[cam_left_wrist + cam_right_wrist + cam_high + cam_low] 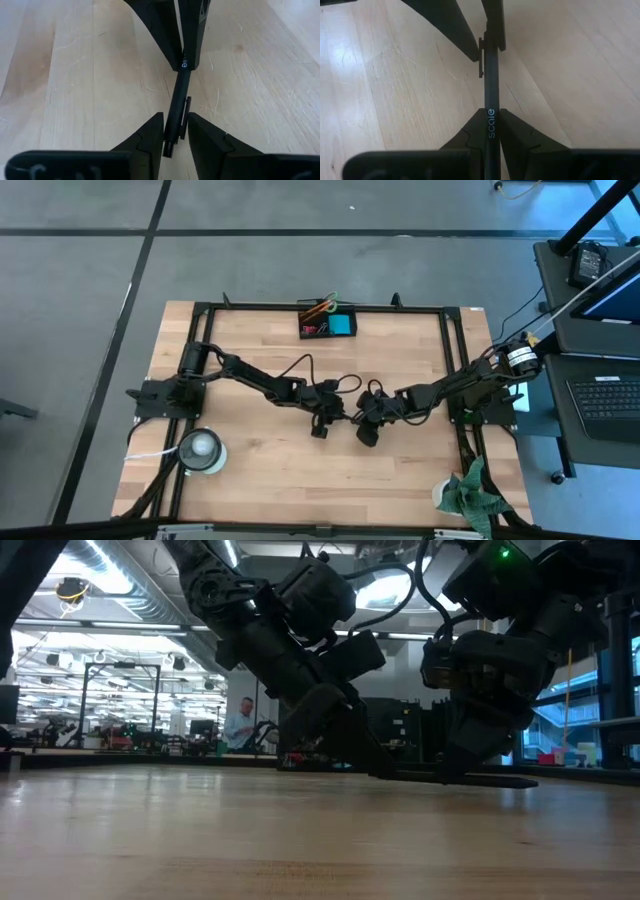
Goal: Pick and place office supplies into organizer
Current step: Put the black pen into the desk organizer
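At the table's middle, our right gripper (491,131) clamps one end of a black pen (491,90). Our left gripper (175,131) straddles the pen's clip end, fingers narrow. The organizer (327,324) sits at the far edge.

A grey concrete floor (300,210) surrounds the light wooden table (260,470); bright ceiling strip lights (110,570) hang over a distant workshop.

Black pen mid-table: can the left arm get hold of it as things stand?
Probably yes. The left gripper already straddles the clip end of the black pen, with nothing between; the right gripper grips the other end.
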{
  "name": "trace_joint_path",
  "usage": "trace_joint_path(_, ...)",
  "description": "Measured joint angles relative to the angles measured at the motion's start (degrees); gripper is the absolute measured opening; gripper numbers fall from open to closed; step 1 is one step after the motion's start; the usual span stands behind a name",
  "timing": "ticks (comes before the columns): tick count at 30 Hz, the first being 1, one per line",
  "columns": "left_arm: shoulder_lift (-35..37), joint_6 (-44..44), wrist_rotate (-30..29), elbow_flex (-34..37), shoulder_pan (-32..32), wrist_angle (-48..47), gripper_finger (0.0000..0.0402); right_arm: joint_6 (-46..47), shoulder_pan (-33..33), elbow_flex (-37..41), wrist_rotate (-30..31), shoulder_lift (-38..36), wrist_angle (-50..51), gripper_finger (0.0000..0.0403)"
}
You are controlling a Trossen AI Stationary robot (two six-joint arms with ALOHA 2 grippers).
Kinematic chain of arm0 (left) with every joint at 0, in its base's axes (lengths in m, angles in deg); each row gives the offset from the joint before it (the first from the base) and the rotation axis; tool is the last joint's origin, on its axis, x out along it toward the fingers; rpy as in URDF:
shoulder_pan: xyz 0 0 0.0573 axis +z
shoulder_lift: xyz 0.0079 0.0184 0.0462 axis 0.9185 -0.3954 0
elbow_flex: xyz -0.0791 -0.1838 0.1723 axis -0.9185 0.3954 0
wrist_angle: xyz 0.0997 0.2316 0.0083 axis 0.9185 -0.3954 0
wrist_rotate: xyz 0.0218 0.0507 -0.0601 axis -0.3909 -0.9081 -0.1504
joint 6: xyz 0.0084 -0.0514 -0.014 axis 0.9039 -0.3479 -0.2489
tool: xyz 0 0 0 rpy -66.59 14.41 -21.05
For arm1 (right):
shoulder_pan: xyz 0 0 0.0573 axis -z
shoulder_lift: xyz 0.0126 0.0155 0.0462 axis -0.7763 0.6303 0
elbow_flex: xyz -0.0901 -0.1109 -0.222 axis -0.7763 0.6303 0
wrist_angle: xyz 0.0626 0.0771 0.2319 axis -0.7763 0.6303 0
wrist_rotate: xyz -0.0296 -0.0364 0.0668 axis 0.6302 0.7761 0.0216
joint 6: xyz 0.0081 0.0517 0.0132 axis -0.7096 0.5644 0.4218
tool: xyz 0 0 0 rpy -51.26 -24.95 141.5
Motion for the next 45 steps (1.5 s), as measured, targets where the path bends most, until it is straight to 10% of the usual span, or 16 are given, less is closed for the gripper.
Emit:
trace_joint_path(17,0.0,0.11,0.05,0.0,-0.13,0.0,0.016,0.02,0.03,0.0,0.31,0.0,-0.02,0.0046)
trace_joint_path(45,-0.24,-1.35,-3.34,-0.02,-0.11,-0.8,0.0157,-0.01,0.03,0.02,0.07,0.0,-0.94,0.0046)
